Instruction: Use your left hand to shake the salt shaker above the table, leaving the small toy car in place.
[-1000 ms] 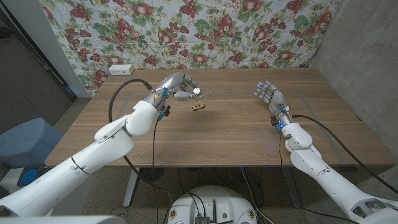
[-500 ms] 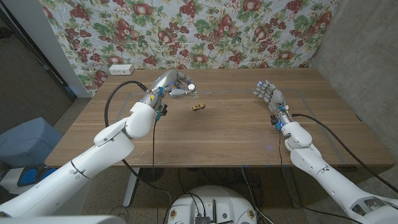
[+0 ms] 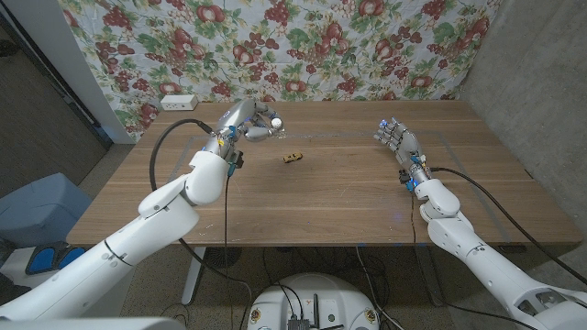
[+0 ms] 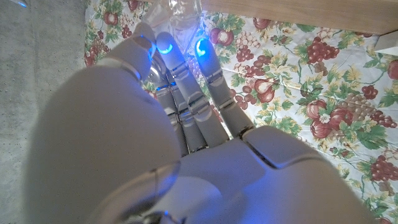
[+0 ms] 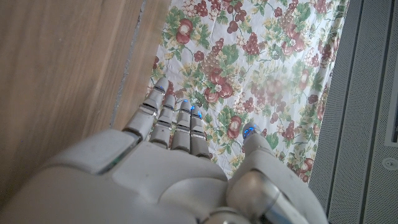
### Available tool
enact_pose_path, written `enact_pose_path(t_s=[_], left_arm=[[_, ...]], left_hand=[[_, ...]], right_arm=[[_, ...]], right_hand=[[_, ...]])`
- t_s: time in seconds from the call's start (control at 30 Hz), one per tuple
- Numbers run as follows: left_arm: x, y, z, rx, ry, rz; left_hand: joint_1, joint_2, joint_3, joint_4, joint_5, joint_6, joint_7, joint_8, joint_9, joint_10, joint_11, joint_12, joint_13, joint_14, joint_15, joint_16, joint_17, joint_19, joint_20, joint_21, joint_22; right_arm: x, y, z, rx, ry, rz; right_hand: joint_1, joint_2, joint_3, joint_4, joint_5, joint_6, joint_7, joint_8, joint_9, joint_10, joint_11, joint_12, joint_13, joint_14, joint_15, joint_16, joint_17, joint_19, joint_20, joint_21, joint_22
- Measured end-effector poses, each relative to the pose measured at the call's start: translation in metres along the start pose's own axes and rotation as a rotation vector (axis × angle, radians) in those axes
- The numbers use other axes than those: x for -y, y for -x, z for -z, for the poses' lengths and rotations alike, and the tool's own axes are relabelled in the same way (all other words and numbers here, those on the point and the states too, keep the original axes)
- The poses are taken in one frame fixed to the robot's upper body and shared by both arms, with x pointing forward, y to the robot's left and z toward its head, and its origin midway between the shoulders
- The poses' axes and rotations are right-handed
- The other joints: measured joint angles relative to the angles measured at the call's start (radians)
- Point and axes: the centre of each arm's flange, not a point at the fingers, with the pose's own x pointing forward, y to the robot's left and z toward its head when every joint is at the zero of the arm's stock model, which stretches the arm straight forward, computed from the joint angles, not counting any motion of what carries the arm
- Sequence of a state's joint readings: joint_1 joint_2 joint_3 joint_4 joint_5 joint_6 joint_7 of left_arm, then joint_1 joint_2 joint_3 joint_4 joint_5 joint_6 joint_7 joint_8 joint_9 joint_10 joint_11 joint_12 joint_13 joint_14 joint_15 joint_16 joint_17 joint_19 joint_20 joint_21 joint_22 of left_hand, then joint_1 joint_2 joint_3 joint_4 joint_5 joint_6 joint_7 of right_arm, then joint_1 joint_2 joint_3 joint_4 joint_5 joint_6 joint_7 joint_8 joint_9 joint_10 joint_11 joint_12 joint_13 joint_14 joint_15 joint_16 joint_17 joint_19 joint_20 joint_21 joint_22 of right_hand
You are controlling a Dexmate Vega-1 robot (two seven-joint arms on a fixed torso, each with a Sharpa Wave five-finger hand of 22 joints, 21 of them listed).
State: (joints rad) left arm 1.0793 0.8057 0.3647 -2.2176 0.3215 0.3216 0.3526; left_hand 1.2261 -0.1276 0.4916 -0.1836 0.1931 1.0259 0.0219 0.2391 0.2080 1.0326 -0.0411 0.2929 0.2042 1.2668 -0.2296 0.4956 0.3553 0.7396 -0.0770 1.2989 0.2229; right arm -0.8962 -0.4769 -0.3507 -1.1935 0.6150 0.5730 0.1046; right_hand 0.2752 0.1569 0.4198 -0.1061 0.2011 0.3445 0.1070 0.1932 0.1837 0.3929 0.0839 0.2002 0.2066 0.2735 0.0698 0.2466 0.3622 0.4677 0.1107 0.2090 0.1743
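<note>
So the left hand (image 3: pixel 249 122) is up over the far-left part of the wooden table (image 3: pixel 321 197), fingers wrapped around the salt shaker (image 3: pixel 271 123), with its pale cap poking out to the side. From the left wrist camera the shaker is mostly hidden behind the fingers (image 4: pixel 186 81), so hard to say how it's tilted. The small toy car (image 3: pixel 292 157) sits on the tabletop nearby, not touched. The right hand (image 3: pixel 396 139) holds nothing, fingers loosely spread.

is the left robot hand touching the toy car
Apart. The head view shows bare table between the left robot hand, which holds the salt shaker, and the toy car.
</note>
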Motion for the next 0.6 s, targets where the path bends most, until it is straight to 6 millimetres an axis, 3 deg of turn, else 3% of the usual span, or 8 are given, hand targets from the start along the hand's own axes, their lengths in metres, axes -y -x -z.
enact_pose_path(t_s=[0.6], left_arm=[[-0.004,0.012,-0.018,0.133,-0.098,-0.239]], left_hand=[[0.009,0.005,0.000,0.000,0.007,0.008,0.000,-0.009,0.000,0.000,0.000,-0.006,0.000,-0.008,-0.001,-0.004,-0.003,-0.009,0.005,0.018,-0.005]], right_arm=[[0.000,-0.002,0.002,-0.002,-0.002,0.003]], right_hand=[[0.000,0.000,0.004,-0.004,0.000,0.000,0.000,0.000,0.000,0.000,0.000,0.000,0.000,0.000,0.000,0.000,-0.006,0.000,0.000,0.000,0.000]])
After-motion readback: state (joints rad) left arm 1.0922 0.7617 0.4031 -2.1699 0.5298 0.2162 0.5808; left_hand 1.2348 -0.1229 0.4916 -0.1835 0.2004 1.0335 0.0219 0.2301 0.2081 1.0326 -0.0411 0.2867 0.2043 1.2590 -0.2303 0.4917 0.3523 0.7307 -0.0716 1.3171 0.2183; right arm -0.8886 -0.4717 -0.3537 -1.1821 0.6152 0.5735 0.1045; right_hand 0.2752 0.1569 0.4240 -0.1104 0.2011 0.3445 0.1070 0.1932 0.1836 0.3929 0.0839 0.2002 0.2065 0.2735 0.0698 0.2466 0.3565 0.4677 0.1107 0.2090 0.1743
